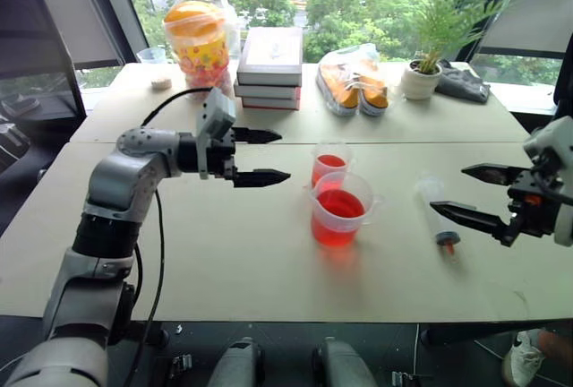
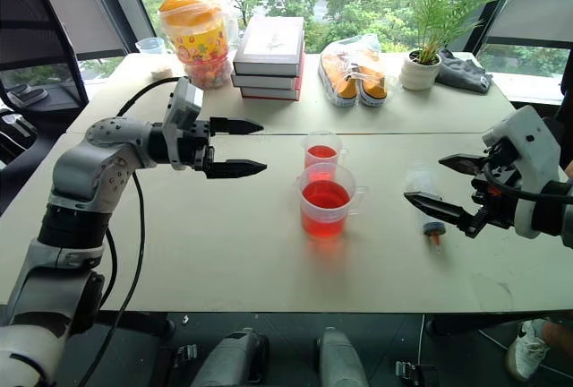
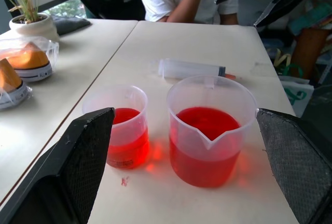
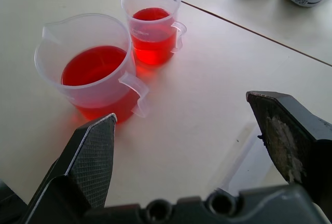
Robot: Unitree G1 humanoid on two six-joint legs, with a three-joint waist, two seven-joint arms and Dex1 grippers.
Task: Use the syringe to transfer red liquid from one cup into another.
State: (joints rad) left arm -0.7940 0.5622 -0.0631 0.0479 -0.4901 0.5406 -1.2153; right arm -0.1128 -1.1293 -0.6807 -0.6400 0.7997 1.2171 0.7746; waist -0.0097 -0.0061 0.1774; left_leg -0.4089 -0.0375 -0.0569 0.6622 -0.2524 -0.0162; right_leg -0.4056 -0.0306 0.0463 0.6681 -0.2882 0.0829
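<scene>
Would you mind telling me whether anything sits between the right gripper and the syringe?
Nothing visible does. The syringe lies alone on the bare table, just beside the open right gripper; both cups stand off to its other side.

smaller cup [image 1: 329, 165] just behind larger cup [image 1: 340, 209], syringe [image 1: 436, 211] right
</scene>
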